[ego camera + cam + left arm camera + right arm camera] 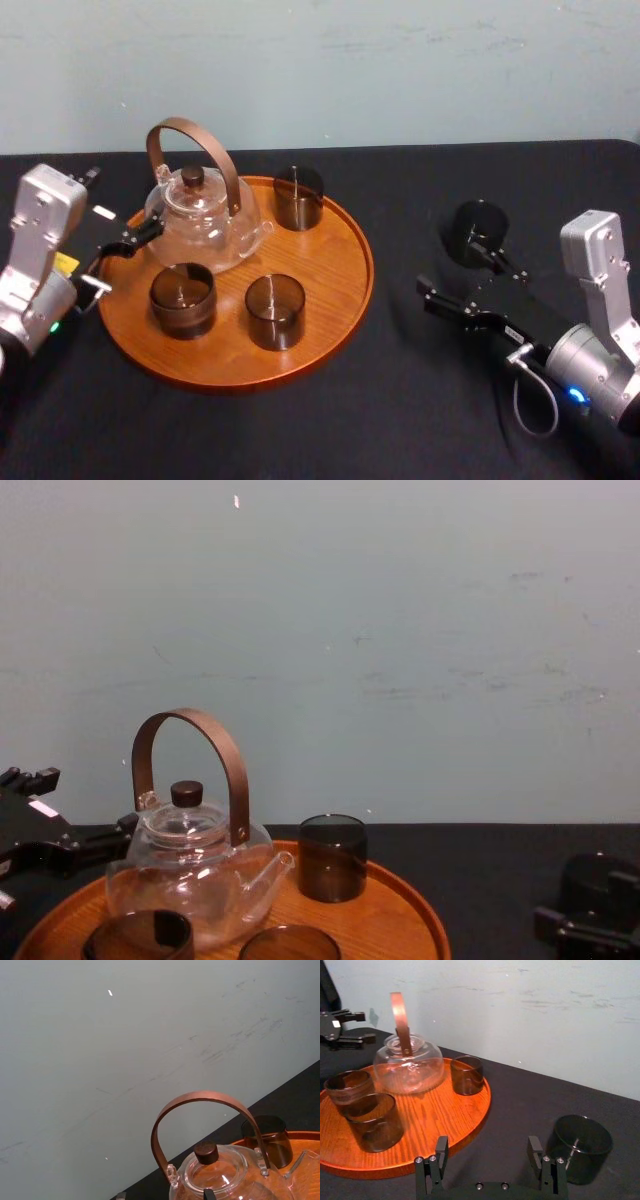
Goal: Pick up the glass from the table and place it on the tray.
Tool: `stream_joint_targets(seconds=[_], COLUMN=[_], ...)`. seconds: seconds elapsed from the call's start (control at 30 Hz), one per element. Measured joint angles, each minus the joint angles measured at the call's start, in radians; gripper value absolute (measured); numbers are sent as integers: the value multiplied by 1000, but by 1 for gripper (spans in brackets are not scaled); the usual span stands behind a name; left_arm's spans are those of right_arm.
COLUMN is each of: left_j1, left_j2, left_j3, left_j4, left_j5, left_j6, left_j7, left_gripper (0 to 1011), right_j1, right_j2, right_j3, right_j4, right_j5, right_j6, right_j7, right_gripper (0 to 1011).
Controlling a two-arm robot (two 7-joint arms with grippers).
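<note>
Teapot (227, 1180) close before me, pale wall (125, 1035) beyond.
Clear body, brown handle (200, 1099) arched upright, dark knob (206, 1151) on the lid; a dark glass (267, 1139) behind it on the orange tray (306, 1136), black table (300, 1092) past the rim.

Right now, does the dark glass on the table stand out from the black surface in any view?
Head view: the glass nearly merges with the black table, only a faint rim sheen. Right wrist view: clearer, rim highlights show, beside the open right gripper. Chest view: too dark to tell.

left pincer (128, 258) open, right pincer (465, 275) open
</note>
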Motion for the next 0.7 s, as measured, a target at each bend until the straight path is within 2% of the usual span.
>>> stream_joint_targets(seconds=[0.37, 0.7], left_j1=[0, 0], left_j2=[0, 0], left_j3=[0, 0], left_j4=[0, 0], left_j5=[0, 0], left_j6=[0, 0], left_j7=[0, 0], left_gripper=[1001, 1001], right_j1=[0, 8], right_j2=[-14, -6], right_j3=[44, 86], right_j4=[36, 63], right_j5=[13, 14], right_j6=[3, 10], right_j7=[-18, -30], right_gripper=[1002, 1003])
